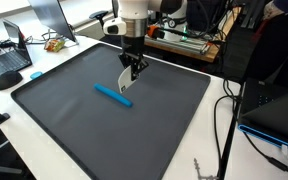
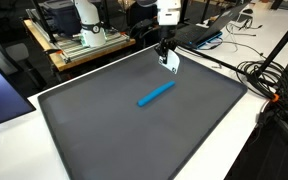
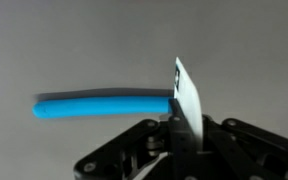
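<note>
My gripper (image 1: 132,68) hangs above the far part of a dark grey mat (image 1: 74,125) and is shut on a thin white card (image 1: 124,83). The card hangs from the fingers, just above the mat. A blue stick (image 1: 113,95) lies flat on the mat just in front of the card, apart from it. Both exterior views show the same: gripper (image 2: 165,52), card (image 2: 172,62), stick (image 2: 156,94). In the wrist view the closed fingers (image 3: 182,132) pinch the card (image 3: 188,98) upright, with the blue stick (image 3: 104,104) lying behind it.
The mat (image 2: 114,140) covers most of a white table (image 1: 229,140). A laptop (image 1: 9,62) and small items sit beyond one corner. Black cables (image 2: 269,80) run along one side. A wooden shelf with equipment (image 2: 79,45) stands behind the arm.
</note>
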`<control>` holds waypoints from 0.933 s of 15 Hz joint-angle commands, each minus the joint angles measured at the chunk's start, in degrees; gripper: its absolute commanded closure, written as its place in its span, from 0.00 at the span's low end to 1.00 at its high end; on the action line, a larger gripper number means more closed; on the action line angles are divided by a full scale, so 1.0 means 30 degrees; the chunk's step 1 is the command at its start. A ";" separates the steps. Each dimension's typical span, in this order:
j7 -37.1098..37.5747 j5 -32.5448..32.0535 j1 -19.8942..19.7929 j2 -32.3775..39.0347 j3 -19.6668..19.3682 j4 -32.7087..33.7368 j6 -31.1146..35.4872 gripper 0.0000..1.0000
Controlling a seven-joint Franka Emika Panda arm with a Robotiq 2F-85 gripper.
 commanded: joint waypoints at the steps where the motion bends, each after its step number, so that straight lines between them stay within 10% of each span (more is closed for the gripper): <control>1: 0.0171 0.0016 0.0318 0.0351 -0.0381 0.0228 0.0155 0.99; 14: 0.0415 0.0347 0.0987 0.3399 -0.1328 0.2052 0.1626 0.99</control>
